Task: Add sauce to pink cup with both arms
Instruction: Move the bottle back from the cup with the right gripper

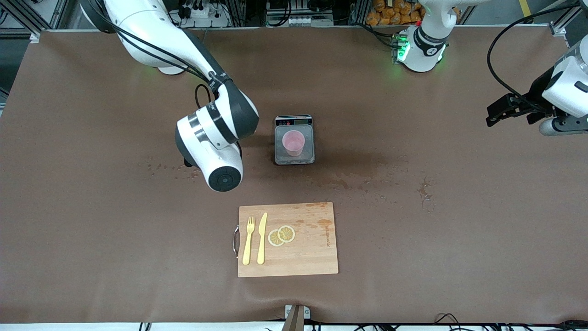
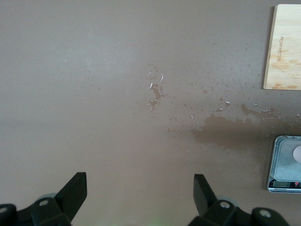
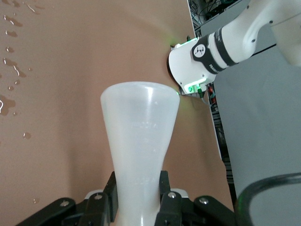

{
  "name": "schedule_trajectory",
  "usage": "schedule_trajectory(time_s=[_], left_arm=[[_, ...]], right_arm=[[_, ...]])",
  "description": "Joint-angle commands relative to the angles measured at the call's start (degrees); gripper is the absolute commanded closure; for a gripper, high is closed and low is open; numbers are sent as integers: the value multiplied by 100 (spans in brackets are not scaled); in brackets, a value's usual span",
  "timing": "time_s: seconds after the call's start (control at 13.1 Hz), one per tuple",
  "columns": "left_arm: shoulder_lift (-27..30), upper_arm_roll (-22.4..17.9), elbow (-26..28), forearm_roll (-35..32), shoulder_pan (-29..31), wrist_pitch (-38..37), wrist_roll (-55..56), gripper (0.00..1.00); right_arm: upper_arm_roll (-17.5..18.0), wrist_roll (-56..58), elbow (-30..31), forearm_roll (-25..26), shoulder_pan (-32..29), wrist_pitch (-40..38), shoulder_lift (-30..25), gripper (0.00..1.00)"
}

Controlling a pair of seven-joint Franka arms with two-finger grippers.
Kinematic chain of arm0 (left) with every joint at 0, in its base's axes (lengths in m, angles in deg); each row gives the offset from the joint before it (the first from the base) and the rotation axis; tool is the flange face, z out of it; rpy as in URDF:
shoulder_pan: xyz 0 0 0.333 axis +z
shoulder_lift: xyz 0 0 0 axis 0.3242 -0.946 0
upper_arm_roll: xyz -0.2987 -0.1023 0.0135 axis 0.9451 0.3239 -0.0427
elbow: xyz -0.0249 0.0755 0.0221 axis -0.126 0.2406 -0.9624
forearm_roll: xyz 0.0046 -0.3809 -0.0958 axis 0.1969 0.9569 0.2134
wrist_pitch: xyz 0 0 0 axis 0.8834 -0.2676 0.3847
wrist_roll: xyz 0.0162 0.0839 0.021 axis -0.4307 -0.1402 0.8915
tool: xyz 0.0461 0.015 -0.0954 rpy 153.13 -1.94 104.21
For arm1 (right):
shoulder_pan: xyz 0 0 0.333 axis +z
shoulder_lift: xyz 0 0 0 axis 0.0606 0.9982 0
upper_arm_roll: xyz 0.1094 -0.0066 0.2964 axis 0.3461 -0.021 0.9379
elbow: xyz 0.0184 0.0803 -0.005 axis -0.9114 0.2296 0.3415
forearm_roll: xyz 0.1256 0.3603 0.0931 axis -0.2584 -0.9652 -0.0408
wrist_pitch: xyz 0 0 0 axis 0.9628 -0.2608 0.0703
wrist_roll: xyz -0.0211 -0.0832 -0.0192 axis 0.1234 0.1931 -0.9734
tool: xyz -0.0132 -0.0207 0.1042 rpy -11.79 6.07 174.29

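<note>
A translucent whitish squeeze bottle of sauce (image 3: 141, 155) is clamped between the 2 fingers of the right gripper (image 3: 137, 197). The right wrist view shows its flat base widest and farthest from the claw, the body narrowing toward the fingers — faint raised measuring marks run along its side. Its nozzle end is hidden below the claw. In the front view the bottle itself is hidden under the right arm's wrist, which hangs over the table beside the scale (image 1: 294, 139).

The pink cup (image 1: 293, 143) — small, plain, tapered, without a handle — stands upright on the scale's platform, open mouth up, apart from the claw and the bottle.
</note>
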Motion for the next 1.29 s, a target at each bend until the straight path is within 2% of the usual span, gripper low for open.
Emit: schedule_trajectory(time_s=[0.0,0.3,0.61,0.76,1.07,1.22], left_arm=[[43,-28,52,113,-15,-25,5,0],[-1,-28,52,113,-41,-16,5,0],[-1,-28,52,113,-32,-16,5,0],[-10,-28,52,113,-32,-16,5,0],[-10,-28,52,113,-24,-16,-4,0],[-1,-19,44,113,-15,-16,-30,0]], right_arm=[[93,628,-55,82,-300,-191,-238,100],[111,1622,-46,-67,-679,-191,-616,100],[102,2071,-11,-1490,-1460,-200,-722,100],[111,2440,7,-1728,-1715,-330,-758,100],[102,3310,24,-2545,-2497,-770,-758,100],[102,3828,59,-2740,-2823,-964,-740,100]])
